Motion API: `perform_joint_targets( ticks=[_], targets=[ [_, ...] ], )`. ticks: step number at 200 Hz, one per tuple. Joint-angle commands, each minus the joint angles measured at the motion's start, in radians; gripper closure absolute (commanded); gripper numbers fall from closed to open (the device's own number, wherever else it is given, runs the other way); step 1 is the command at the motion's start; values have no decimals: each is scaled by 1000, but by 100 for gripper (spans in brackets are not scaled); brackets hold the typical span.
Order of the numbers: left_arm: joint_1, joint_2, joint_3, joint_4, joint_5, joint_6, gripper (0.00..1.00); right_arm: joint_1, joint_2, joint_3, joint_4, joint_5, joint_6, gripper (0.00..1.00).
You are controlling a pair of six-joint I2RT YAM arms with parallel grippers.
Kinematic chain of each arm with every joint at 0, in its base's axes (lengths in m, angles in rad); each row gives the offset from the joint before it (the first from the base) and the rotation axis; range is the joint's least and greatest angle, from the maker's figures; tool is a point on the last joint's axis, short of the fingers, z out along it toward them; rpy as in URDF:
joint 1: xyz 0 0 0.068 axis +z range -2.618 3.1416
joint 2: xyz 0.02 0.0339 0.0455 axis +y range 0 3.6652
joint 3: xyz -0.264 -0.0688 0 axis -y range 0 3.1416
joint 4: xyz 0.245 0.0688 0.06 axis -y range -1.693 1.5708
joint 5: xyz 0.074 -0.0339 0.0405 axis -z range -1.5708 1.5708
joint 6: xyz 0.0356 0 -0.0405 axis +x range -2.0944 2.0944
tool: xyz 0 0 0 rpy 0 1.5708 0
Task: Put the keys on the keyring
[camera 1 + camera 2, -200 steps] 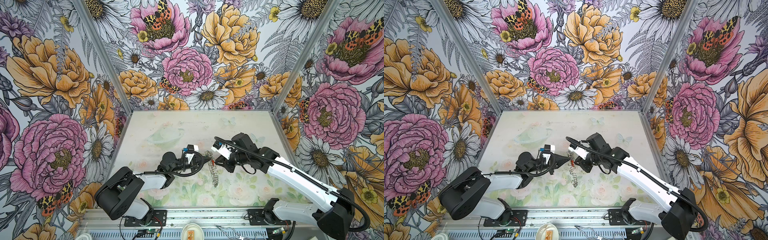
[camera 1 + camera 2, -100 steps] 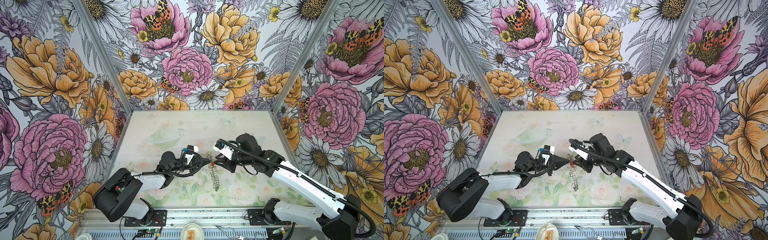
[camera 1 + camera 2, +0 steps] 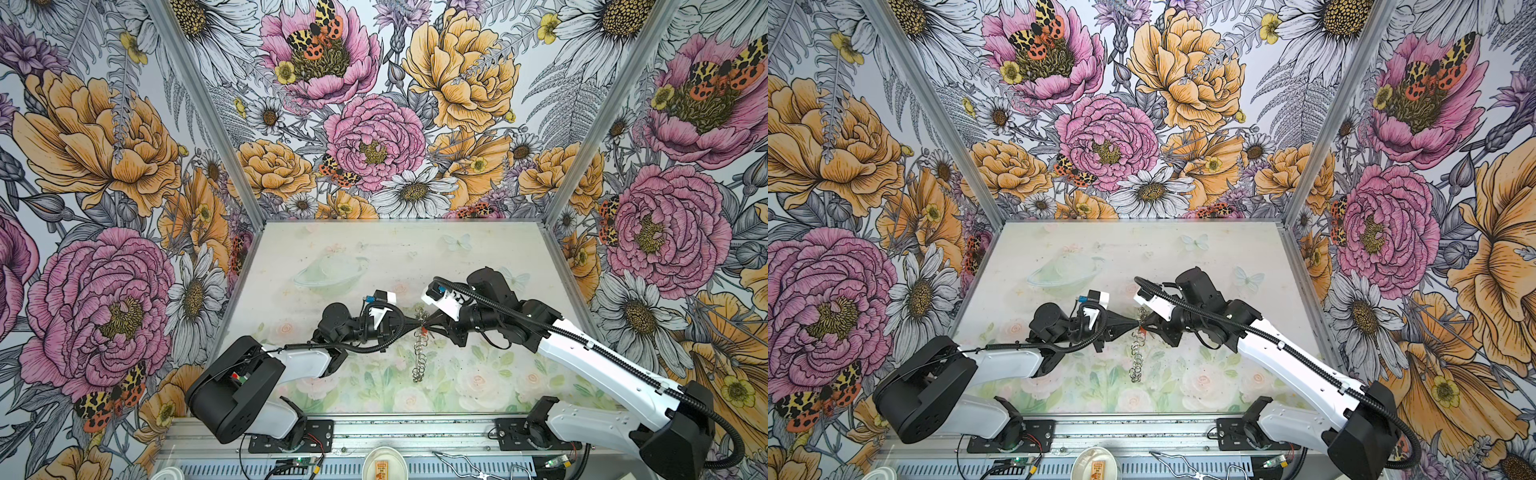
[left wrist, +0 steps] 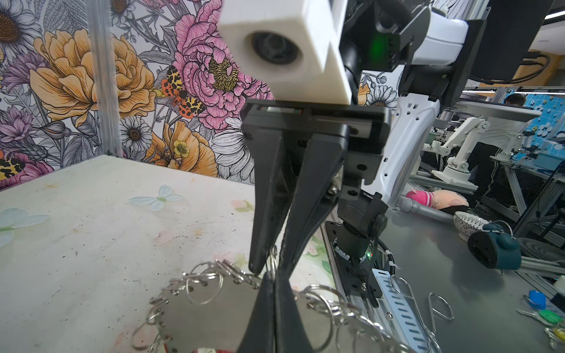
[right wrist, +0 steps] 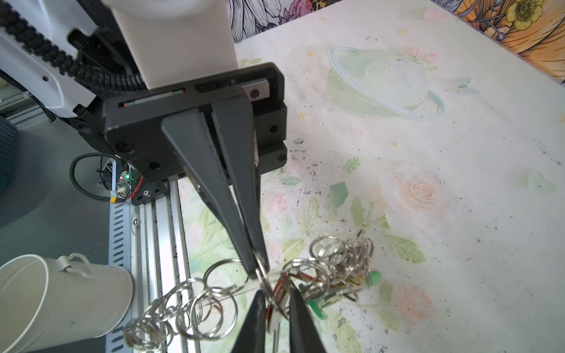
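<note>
Lower-middle in both top views: left gripper (image 3: 417, 327) jaws pressed together on keyring (image 3: 419, 357) edge. Right gripper (image 3: 430, 327) jaws closing around a split ring there. Well apart from table (image 3: 478, 249) edges. Pale floral tabletop, flowered walls (image 3: 104, 166) on three sides.

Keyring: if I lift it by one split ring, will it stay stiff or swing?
The keyring hangs edge-on, so it would likely swing. Its flat plate looks rigid; the split rings flop loosely and may snag.
</note>
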Motion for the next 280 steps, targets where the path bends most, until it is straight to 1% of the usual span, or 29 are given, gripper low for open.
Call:
perform_joint_targets(
  ticks=[1, 21, 72, 117, 157, 174, 226, 250, 280],
  targets=[
    [0, 5, 26, 71, 19, -9, 100, 3, 0, -14, 30, -40, -5, 90],
    [0, -1, 24, 71, 20, -7, 100, 4, -5, -22, 29, -50, -6, 96],
    [-7, -10, 35, 61, 20, -6, 100, 9, 22, -21, 31, -65, -5, 100],
    [-36, 14, 58, 71, 18, -9, 100, 25, 67, 14, 35, -87, -21, 95],
    [-49, 43, 66, 118, 13, -32, 100, 25, 48, 6, 84, -62, -10, 90],
    [-49, 53, 64, 135, 11, -39, 100, 25, 30, -10, 113, -45, 2, 87],
    [-31, 37, 37, 107, -9, -17, 100, 17, -69, -58, 110, 88, -9, 73],
    [-16, 23, 24, 97, -15, -11, 100, 7, -115, -75, 110, 116, -9, 69],
    [-11, 5, 20, 76, -11, -4, 100, -8, -149, -74, 109, 107, -21, 68]
  ],
)
